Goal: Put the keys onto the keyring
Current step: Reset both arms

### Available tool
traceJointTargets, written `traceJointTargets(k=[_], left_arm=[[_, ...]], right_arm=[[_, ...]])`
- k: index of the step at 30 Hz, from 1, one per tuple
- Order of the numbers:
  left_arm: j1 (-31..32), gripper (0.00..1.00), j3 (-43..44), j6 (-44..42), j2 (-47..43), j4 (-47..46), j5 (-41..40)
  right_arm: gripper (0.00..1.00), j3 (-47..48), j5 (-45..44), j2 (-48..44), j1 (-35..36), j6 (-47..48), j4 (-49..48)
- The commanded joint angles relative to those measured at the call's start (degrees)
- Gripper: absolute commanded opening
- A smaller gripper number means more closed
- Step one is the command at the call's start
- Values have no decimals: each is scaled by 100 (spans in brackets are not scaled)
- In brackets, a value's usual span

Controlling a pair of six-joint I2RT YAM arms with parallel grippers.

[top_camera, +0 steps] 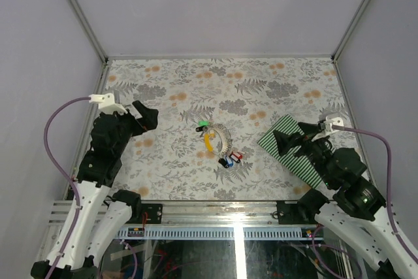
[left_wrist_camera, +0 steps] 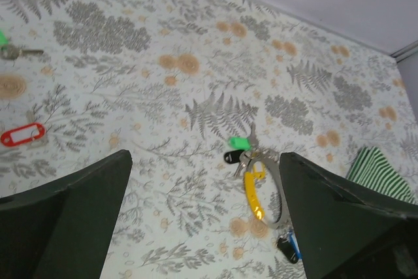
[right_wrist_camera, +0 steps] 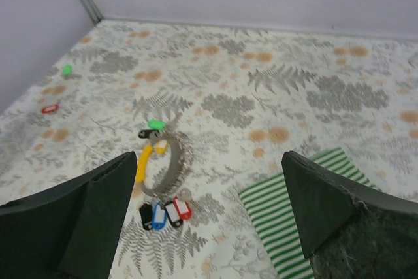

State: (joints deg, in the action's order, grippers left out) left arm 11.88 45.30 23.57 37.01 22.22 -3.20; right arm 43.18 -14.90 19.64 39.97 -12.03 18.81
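Note:
The keyring (top_camera: 224, 139), a silvery chain-like loop with a yellow piece, lies mid-table. Keys with green (top_camera: 204, 124), red (top_camera: 238, 157) and blue (top_camera: 226, 161) heads lie at its two ends. It also shows in the left wrist view (left_wrist_camera: 281, 191) and the right wrist view (right_wrist_camera: 177, 155). A loose green-headed key (left_wrist_camera: 6, 39) and a loose red tag (left_wrist_camera: 23, 135) lie apart on the far left. My left gripper (top_camera: 146, 122) is open and empty, left of the ring. My right gripper (top_camera: 282, 144) is open and empty, right of it.
A green-and-white striped mat (top_camera: 269, 138) lies right of the ring, partly under my right gripper; it also shows in the right wrist view (right_wrist_camera: 307, 207). The floral tablecloth (top_camera: 274, 89) is bounded by grey walls at the back and sides.

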Motion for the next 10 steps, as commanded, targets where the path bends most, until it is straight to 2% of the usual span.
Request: traceJointTargets(k=[1,10], left_arm=[[-34,100,-428,-160,-403,-239,-186],[-29,100,-679,-182,-604,-232,-264]], right_arm=[[99,-407,-719,-335,-6,-344,-246],[99,-427,-799,-262,-6,-441,-129]])
